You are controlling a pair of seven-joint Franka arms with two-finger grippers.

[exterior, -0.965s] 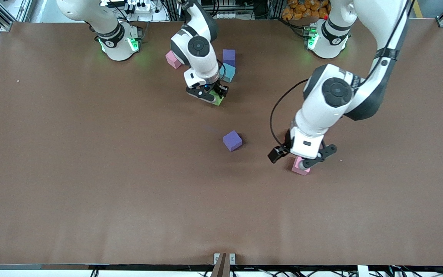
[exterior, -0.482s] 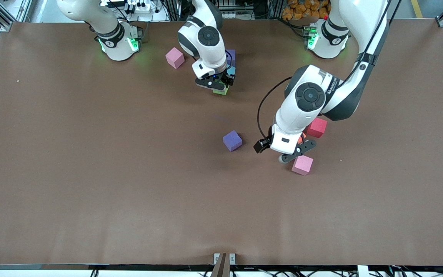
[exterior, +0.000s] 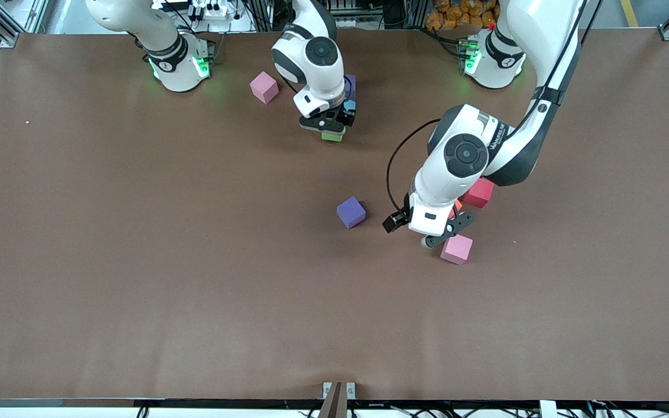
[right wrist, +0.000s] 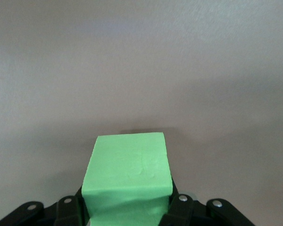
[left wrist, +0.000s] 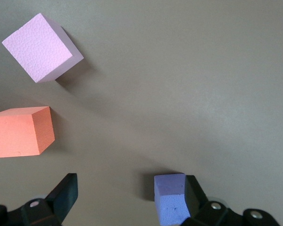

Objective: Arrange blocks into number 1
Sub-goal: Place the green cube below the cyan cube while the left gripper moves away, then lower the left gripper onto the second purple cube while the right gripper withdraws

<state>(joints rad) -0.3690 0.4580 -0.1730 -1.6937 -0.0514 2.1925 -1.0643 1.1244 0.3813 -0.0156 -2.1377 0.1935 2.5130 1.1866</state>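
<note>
The right gripper [exterior: 330,123] is clamping the green block [exterior: 332,137], hanging it just beside the purple block [exterior: 350,83] it is partly hiding. The left gripper [exterior: 440,231], fingers spread wide and empty, is hovering between the loose purple block [exterior: 351,212] and the pink block [exterior: 457,249], with the orange block [left wrist: 20,131] under the hand.

**Both arms reached in from the top of the front view**

The right arm came down from its base at the upper left, its wrist bent near top centre, and the right gripper [exterior: 331,123] pointed downward with its fingers [right wrist: 70,209] clamped tight. The left arm curved down from the upper right, elbow high, its wrist right of centre. The left gripper [exterior: 442,231] hung well above the table there, its fingers [left wrist: 63,195] spread wide apart.
</note>
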